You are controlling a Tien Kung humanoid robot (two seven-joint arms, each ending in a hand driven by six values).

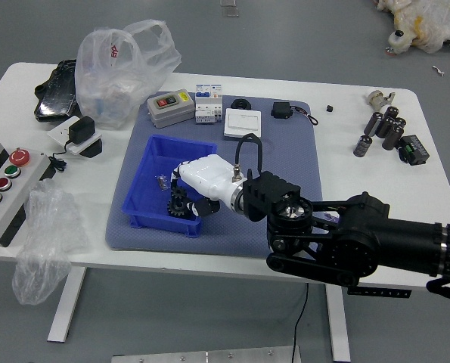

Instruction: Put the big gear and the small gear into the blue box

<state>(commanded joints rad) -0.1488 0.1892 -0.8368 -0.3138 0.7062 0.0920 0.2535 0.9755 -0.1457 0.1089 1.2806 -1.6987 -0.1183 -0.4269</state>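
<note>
We list one blue box (pixel 150 221) toward the mat's (pixel 289 151) left edge, near wall just inside the near edge. Open room: the box's far half, and the mat beyond the right hand (pixel 208 180). Gears, two: the big gear (pixel 181 211) in the box's near right corner; the small gear (pixel 178 193) just over it, pinched, as we read it, in the right hand's curled fingers. Buttons (pixel 19 156), five, on one control box (pixel 5 212) at the counter's (pixel 100 181) left edge.

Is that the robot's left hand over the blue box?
No, the right hand reaches over the blue box, its arm coming in from the right.
</note>
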